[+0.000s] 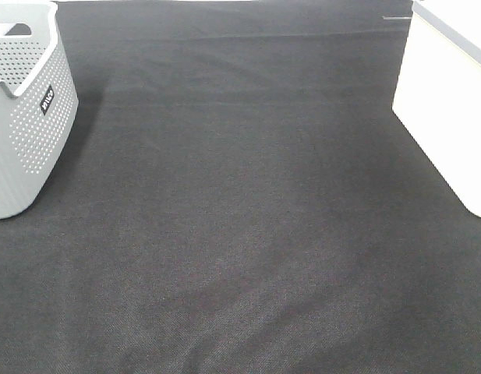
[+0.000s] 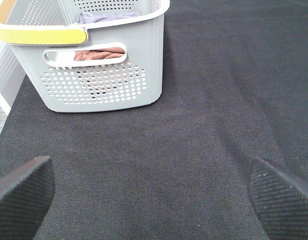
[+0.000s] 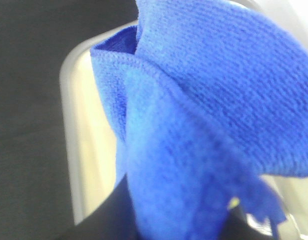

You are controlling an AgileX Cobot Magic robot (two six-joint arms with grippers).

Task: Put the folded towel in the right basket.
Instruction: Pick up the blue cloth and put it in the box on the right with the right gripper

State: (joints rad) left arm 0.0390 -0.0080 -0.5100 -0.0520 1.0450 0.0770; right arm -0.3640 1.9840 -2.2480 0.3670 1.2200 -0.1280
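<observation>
Pinches blue towel [image 3: 203, 100] in right pincer [image 3: 173, 227] above white basket [image 1: 447, 117] at 2 o'clock; holds left pincer [image 2: 151, 187] spread over black surface [image 1: 240, 234], facing gray basket [image 1: 26, 132] at 10 o'clock.

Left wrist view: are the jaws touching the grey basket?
Apart. The left wrist view shows a broad stretch of bare black cloth between the left gripper, jaws open, and the grey basket.

Grey perforated basket [image 2: 101, 75] on black cloth [image 2: 193, 150]; brown fabric [image 2: 99, 54] behind handle slot. Left gripper [image 2: 153, 197] spread wide, 2 pads [image 2: 21, 195] visible.
</observation>
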